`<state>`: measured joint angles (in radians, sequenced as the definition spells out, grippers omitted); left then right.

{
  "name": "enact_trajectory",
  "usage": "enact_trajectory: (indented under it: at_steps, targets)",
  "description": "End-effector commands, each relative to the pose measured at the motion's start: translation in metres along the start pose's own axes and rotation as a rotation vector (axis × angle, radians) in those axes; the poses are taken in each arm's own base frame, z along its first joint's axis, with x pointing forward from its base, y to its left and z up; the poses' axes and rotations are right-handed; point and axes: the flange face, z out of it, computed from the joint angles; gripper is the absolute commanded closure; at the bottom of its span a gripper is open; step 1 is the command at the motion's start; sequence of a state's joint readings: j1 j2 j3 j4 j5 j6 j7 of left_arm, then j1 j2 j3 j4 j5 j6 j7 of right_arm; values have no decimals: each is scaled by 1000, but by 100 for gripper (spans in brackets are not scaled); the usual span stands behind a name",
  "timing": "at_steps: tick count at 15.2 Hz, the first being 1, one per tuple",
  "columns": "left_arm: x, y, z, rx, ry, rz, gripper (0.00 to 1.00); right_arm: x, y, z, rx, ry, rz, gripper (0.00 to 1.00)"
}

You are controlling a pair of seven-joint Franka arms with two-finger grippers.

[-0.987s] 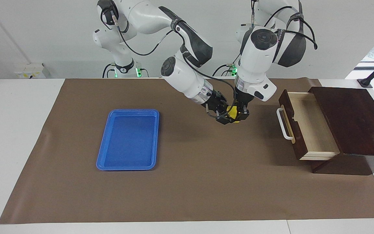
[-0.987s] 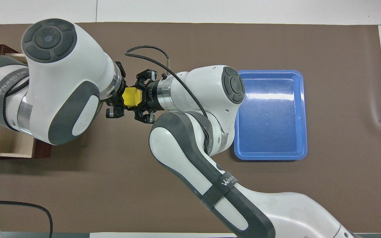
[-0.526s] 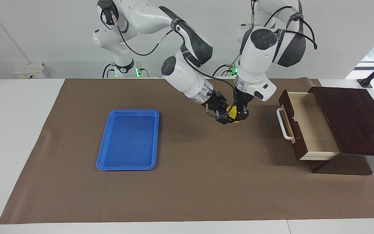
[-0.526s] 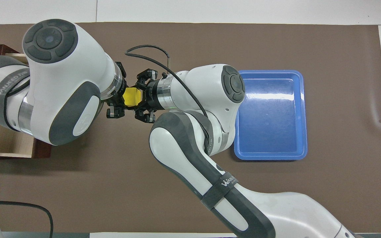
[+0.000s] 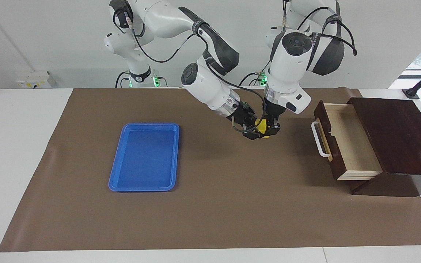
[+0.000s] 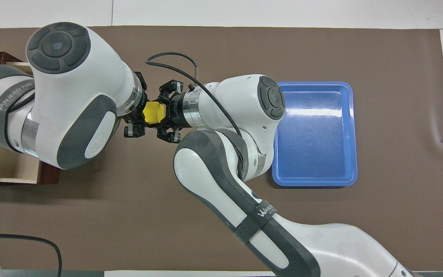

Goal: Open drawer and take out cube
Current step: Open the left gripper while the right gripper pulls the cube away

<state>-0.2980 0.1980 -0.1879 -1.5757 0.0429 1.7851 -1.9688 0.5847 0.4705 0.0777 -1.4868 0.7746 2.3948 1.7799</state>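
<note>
The yellow cube (image 5: 262, 126) hangs in the air over the brown mat, between the drawer and the blue tray. My left gripper (image 5: 272, 128) comes straight down from above and is letting go of the cube. My right gripper (image 5: 255, 132) reaches in sideways from the tray's side and meets the cube. In the overhead view the cube (image 6: 153, 112) shows between the left gripper (image 6: 139, 115) and the right gripper (image 6: 164, 113). The drawer (image 5: 345, 146) stands pulled out of its dark brown box at the left arm's end of the table. Its pale inside holds nothing. Its white handle (image 5: 319, 138) faces the grippers.
A flat blue tray (image 5: 144, 157) lies on the mat toward the right arm's end of the table; it also shows in the overhead view (image 6: 315, 134). The drawer's dark box (image 5: 397, 135) sits at the mat's edge. The left arm covers most of the drawer (image 6: 12, 169) in the overhead view.
Almost nothing has moved. Both grippers stay at the cube in the same spot, at most a hair higher than a second ago.
</note>
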Motion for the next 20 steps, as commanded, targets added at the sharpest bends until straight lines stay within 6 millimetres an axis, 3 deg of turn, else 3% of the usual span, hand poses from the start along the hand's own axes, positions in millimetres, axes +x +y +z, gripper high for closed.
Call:
enact_trajectory:
  at_steps: [1,6,8,11,13,16,20]
  targets:
    - [3,1,-6,-19,-8,-6,0,0,-2,2,-11,15,-18,100]
    - [7,1,-7,-16,-5,-4,0,2,-2,2,-23,24,-21,100]
    - [13,3,-6,-14,-2,-10,0,20,-18,-11,-27,32,7,100]
    - [40,6,3,4,7,-16,0,70,-57,-47,-21,48,83,100]
    - [58,2,12,21,17,7,0,96,-70,-67,-53,57,85,100]
    - [87,-5,29,44,27,26,0,164,-98,-114,-72,72,104,100]
    - [134,-7,43,46,29,47,0,250,-98,-168,-147,66,69,100]
